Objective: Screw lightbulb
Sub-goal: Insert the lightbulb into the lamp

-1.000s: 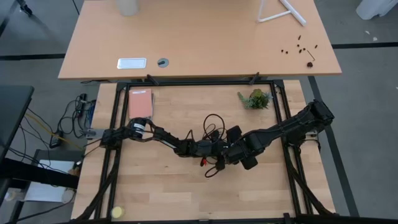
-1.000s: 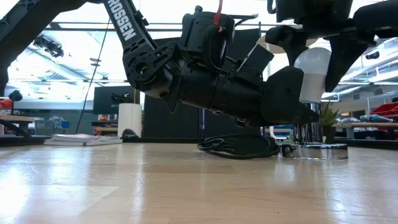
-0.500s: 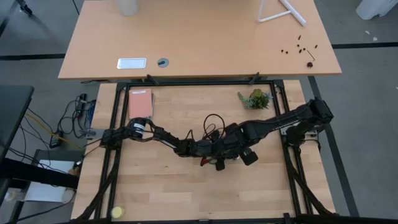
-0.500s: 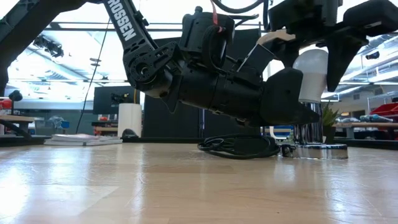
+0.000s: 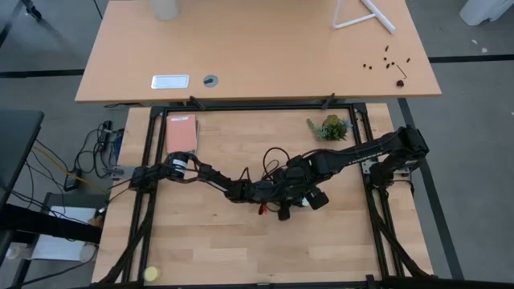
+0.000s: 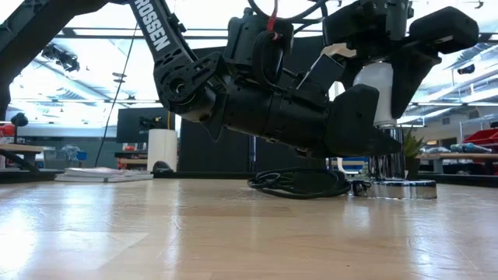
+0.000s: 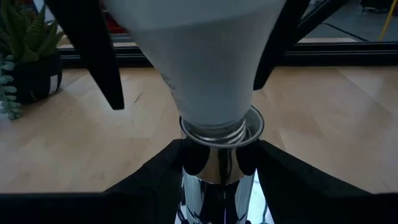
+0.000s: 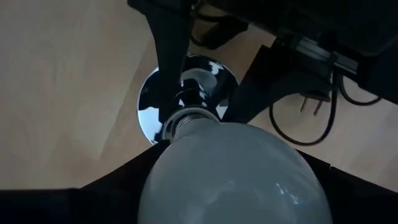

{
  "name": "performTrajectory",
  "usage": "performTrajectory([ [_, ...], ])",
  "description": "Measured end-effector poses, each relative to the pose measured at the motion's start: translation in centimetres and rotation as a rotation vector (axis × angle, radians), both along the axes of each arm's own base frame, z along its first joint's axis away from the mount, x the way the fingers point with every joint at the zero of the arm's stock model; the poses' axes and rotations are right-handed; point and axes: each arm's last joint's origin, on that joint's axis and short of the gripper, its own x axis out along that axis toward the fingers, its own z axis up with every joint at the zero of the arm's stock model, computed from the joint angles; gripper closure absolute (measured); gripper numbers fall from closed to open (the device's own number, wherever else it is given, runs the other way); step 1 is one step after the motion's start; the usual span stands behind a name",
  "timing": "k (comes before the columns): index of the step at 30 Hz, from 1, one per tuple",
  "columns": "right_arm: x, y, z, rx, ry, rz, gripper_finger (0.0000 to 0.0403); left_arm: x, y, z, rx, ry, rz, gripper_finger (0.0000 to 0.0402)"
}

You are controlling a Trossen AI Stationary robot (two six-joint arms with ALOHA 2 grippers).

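Right pincer (image 6: 379, 82): above the socket near the middle of the tabletop, reaching straight down, dark fingers (image 8: 93, 199) on both sides of the white glass, holding the lightbulb.
Left pincer (image 7: 219, 163): low over the wood, reaching in level, fingers (image 7: 152, 177) closed on either side of the shiny socket stem just under its rim, holding the socket.
Lightbulb (image 6: 376, 92): upright, glass end up, between the right pincer's fingers; grey threaded base (image 7: 214, 132) sitting in the mouth of the socket, several threads showing above the rim; no telling how deep the threads have gone.
Socket (image 6: 387, 165): chrome stem standing upright on a round mirror-bright base disc (image 8: 149, 102), disc flat on the wood.
Cord (image 6: 299, 183): black, coiled in loose loops on the wood just beside the disc, on the far side of the left arm; plug prongs (image 8: 313, 102) lying near the disc.
Left arm (image 5: 205, 175): stretched low across the wood from the left edge of the frame toward the middle.
Right arm (image 5: 365, 151): coming in from the right edge, wrist bent down over the socket.
Tabletop (image 5: 217, 241): pale wooden planks inside a black frame.
Small potted plant (image 5: 328, 127): near the far right corner, well apart from the socket.
Pink book (image 5: 181, 133): flat near the far left corner.
Yellow ball (image 5: 151, 274): at the near left corner.
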Motion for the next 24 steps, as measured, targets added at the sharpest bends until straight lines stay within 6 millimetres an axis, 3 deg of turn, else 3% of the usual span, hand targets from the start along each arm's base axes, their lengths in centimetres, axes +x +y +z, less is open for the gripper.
performTrajectory([
  [24,-0.9,2.4,-1.0,-0.040,-0.006,-0.114,0.0137,0.0,-0.1,0.0,-0.010,0.003,-0.003,0.0208],
])
